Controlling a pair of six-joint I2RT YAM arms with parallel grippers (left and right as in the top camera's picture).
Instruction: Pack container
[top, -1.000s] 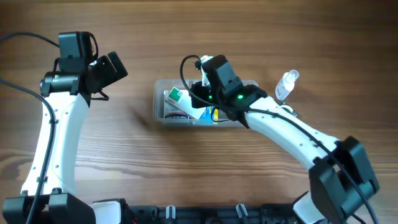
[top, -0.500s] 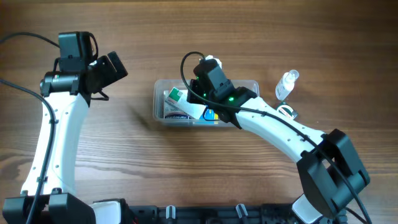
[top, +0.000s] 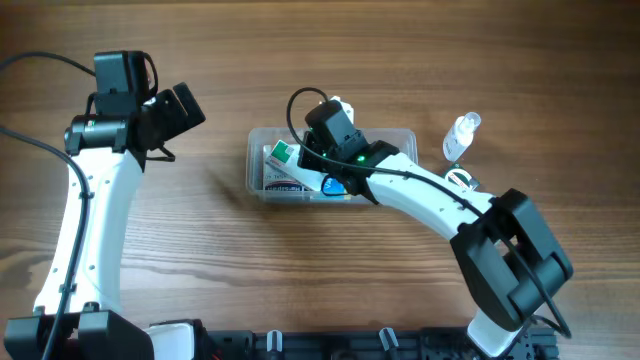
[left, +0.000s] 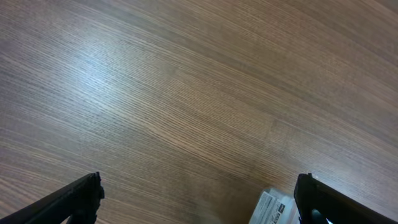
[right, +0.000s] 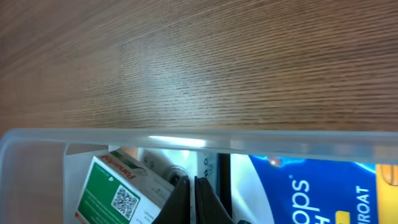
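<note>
Well, the clear container (top: 256, 172) sat in the middle of the tabletop (top: 200, 230). The right pincer (right: 193, 186) was down inside it, squeezed tight together. The left pincer (left: 199, 199) hung spread wide, well away.

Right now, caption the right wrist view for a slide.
Right pincer in the clear container, beside a green box.

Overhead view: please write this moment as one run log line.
left claw open over table | right claw shut, in container | inside: green box, blue packet | clear bottle outside
</note>
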